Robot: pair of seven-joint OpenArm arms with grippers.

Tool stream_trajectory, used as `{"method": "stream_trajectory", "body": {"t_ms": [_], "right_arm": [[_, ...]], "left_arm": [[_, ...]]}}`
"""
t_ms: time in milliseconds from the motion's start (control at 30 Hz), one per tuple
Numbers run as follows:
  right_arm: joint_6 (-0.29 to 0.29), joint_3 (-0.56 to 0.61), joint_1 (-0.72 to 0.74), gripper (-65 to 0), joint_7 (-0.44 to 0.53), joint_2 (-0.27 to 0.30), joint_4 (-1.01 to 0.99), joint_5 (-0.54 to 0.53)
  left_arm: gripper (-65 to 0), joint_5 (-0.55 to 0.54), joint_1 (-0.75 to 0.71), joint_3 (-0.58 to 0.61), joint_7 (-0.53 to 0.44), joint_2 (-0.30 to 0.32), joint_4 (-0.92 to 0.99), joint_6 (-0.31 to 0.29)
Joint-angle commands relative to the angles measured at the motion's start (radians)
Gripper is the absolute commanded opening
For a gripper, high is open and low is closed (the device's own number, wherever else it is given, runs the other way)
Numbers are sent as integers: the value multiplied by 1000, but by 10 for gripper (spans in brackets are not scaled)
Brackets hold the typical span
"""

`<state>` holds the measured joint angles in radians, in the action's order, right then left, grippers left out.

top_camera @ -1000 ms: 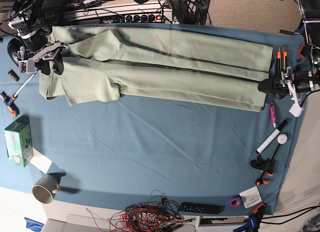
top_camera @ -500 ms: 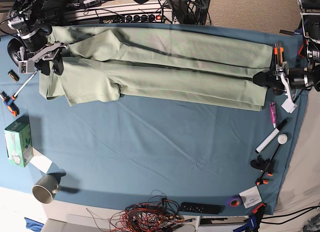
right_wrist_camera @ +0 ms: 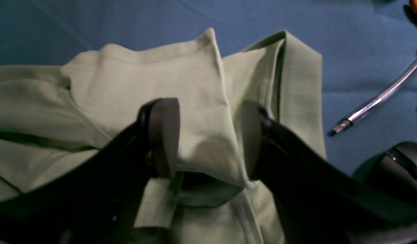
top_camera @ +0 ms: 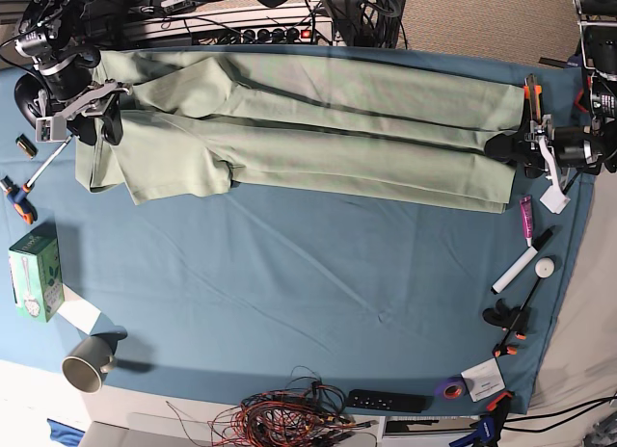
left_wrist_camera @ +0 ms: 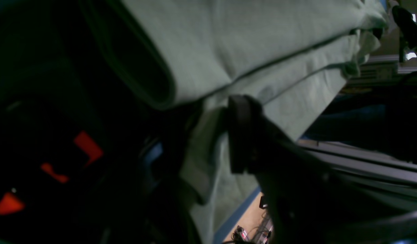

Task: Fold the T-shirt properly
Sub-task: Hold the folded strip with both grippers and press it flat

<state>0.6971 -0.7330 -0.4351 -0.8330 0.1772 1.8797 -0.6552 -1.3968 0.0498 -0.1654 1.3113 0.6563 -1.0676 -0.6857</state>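
The T-shirt (top_camera: 357, 144) lay stretched across the far side of the desk (top_camera: 318, 293), sage folds everywhere! Over on the right arm, the pincer (right_wrist_camera: 208, 139) stood open above a creased layer, fabric showing between its fingers. And the left pincer (left_wrist_camera: 212, 135)? Right in at the shirt's other end, its fingers dark and blurred against the folds; open or gripping, nobody could tell! Shadow swallowed much of that close view, and the arms ran off the frame. Writing on the green box (top_camera: 37, 276) was too small to read.
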Motion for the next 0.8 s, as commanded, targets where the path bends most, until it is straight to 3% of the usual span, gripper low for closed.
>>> {"method": "stream_trajectory", "body": {"t_ms": [0,133,300,567,767], "right_arm": [[1,-8,1,-358,33,13,18,-18],[1,-8,1,-358,33,13,18,-18],[1,-8,2,-358,33,10,18,-18],[1,-8,4,-358,41,-40,18,-18],[1,-8,3,-358,41,-42,18,-18]], "left_arm": [[-433,111,-13,11,68,8,7,16],[-407,116,-13,11,61,5,7,16],[-405,206,-4,10,6,-2,7,58],[-404,246,26,10,4,-10,7,61],[-390,267,25,11,9,26,7,60]]}}
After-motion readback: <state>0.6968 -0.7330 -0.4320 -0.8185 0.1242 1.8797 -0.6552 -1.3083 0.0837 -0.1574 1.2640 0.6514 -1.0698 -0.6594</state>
